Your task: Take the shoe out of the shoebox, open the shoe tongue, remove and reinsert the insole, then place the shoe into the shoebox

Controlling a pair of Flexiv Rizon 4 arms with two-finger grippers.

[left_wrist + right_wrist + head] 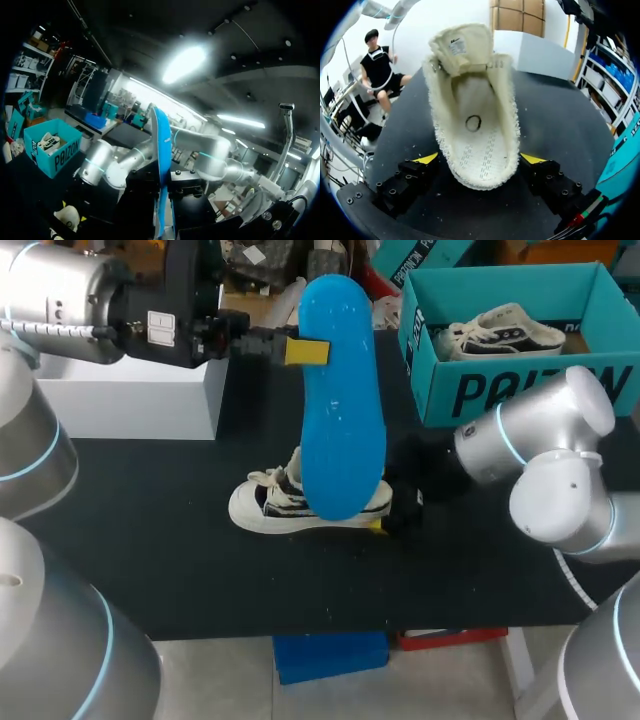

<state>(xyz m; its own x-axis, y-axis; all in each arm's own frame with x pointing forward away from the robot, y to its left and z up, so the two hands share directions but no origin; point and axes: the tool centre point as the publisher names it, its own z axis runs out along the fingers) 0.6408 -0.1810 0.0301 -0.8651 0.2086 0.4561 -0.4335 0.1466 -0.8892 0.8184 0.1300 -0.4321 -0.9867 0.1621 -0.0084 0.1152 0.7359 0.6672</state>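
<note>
I've got L gripper (300, 350) clamped on the blue insole (340, 410), held up over the shoe (275, 505). Its lower end is well above the opening, not touching. R gripper (480, 161) pinches the shoe's heel from both sides. Shoe sits upright on table (150, 540), tongue folded fwd. Box (500, 390) is back right w/ 2nd shoe (510, 330) inside.
</note>
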